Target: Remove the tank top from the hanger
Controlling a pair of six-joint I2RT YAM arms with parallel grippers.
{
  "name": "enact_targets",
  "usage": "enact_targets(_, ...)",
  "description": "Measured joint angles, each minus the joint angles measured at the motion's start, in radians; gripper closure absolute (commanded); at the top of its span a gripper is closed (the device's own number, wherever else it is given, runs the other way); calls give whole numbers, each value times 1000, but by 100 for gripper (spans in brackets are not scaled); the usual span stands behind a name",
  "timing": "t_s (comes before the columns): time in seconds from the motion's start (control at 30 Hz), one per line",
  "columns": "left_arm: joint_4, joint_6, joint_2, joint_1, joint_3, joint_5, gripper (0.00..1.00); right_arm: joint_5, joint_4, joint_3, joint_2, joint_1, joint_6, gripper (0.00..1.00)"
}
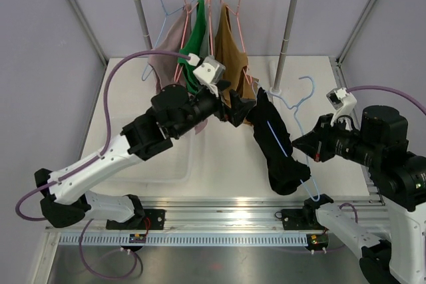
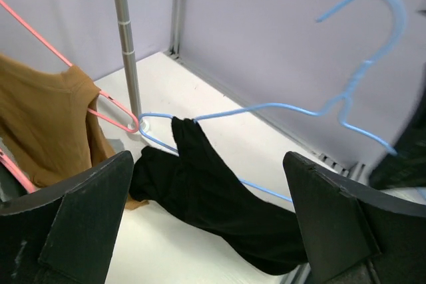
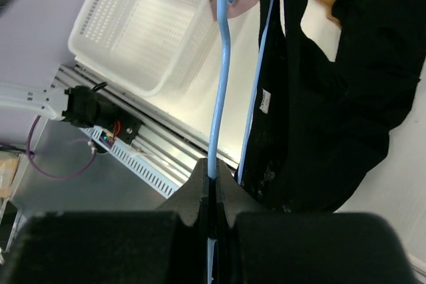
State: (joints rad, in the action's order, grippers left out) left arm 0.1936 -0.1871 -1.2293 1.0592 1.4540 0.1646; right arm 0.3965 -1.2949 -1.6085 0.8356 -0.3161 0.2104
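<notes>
The black tank top point(image 1: 276, 154) was draped in a long bunch along the light-blue wire hanger point(image 1: 297, 106) — threaded over one arm — and both were tilted steeply above the white counter point(image 1: 263, 64).

My left gripper point(image 2: 208, 164) jaws wide apart. Black tank top point(image 2: 219, 204) drapes off tilted blue hanger point(image 2: 266, 106), framed between my fingers point(image 2: 86, 211). Brown top point(image 2: 46, 124) on pink hanger point(image 2: 113, 108) at left, by rack pole point(image 2: 125, 38).

The top view looks steeply down from far above the blue hanger point(image 1: 296, 116); both wrist views sit close beside it, sharing its tank top point(image 1: 279, 157).
</notes>
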Motion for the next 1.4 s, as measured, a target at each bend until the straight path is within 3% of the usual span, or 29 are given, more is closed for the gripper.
enact_targets(0.17, -14, 5, -72, 8, -41, 30, 3, 71, 15, 19, -60, 0, 0, 100)
enact_targets(0.3, -12, 7, -89, 15, -78, 50, 14, 101, 26, 19, -72, 0, 0, 100)
enact_targets(0.4, -24, 7, -90, 16, -90, 58, 14, 126, 33, 19, -67, 0, 3, 100)
enact_targets(0.53, -49, 7, -101, 16, -91, 63, 27, 178, 48, 20, -66, 0, 4, 100)
enact_targets(0.6, -59, 7, -111, 16, -91, 67, 40, 200, 53, 20, -68, 0, 4, 100)
enact_targets(0.63, -61, 6, -118, 16, -91, 69, 56, 210, 55, 20, -71, 0, 4, 100)
enact_targets(0.67, -61, 3, -124, 16, -91, 69, 64, 217, 56, 20, -72, 0, 3, 100)
enact_targets(0.73, -60, 5, -138, 16, -91, 73, 71, 217, 56, 20, -77, 0, 3, 100)
enact_targets(0.87, -60, 5, -142, 17, -92, 76, 71, 202, 56, 26, -82, 0, 3, 100)
enact_targets(0.93, -62, -1, -137, 17, -96, 76, 100, 195, 59, 34, -82, 0, 3, 100)
enact_targets(1.13, -48, -3, -126, 19, -101, 143, 100, 189, 61, 38, -83, 0, -2, 100)
enact_targets(1.4, 92, -122, -54, 5, -101, 453, 100, 195, 58, 74, -124, -79, -37, 100)
